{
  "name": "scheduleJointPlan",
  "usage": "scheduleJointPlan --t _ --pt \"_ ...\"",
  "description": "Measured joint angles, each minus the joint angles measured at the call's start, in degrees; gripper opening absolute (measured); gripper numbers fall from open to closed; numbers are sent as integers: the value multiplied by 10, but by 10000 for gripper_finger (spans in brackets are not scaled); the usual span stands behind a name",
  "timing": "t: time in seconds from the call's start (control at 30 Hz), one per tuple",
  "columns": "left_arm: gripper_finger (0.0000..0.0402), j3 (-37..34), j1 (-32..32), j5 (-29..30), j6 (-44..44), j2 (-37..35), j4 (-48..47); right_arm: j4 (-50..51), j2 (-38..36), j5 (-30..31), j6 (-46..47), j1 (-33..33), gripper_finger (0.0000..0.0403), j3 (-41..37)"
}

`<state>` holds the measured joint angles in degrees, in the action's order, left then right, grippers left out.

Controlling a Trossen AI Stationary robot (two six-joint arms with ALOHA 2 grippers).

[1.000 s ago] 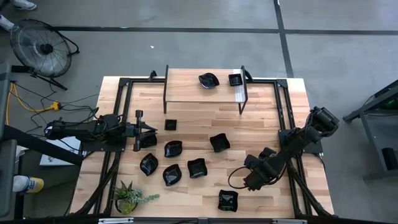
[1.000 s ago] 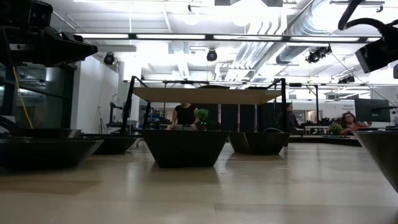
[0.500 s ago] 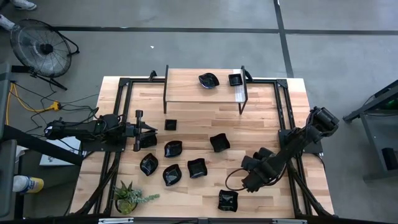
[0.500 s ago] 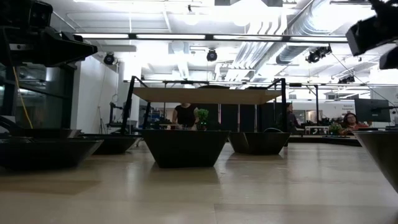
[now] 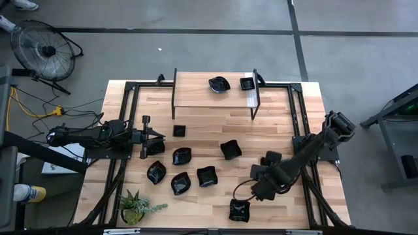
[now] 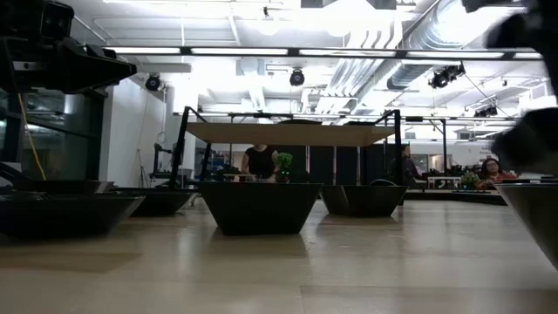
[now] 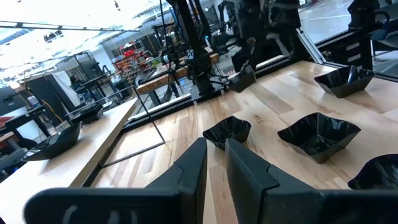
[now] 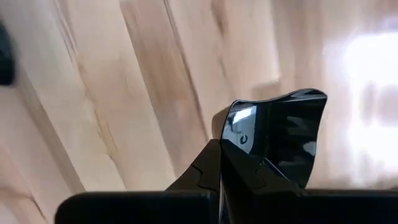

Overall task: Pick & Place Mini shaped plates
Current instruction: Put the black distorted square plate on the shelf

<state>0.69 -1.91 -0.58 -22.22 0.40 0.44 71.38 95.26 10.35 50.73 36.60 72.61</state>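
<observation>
Hovering over the near right part of the table [image 5: 274, 130], the right gripper [image 5: 264, 172] is pointing down at a mini shaped plate [image 5: 239, 210] close to the front edge. Its fingers are pressed fully together, and in the right wrist view their tips are showing right against the plate's raised glossy rim; whether they are touching it cannot be told. Whether the plate is being carried cannot be told either, so the step in hand could be the approach for a pick or the lift after one.

The left gripper [image 5: 159, 134] is waiting at the left side, its fingers standing a narrow gap apart with nothing visible between them, just beside another plate [image 5: 155, 147]. Other plates are lying in a loose cluster [image 5: 189, 171] in the middle of the table, and two [image 5: 219, 84] are already resting on the raised shelf [image 5: 196, 91] at the far side, which suggests the shelf is the drop-off place.

For the next move, if the plate is already held, the right fingers would probably need to be staying shut on the plate's wall and carrying it away toward the far side.
</observation>
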Motion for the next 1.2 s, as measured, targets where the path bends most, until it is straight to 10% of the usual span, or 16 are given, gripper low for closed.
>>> scheduleJointPlan --t 0.5,1.2 --pt "56 0 0 0 0 0 0 20 0 167 -410 -132 0 139" --pt "56 0 0 0 0 0 0 -249 27 111 -1016 -341 0 176"
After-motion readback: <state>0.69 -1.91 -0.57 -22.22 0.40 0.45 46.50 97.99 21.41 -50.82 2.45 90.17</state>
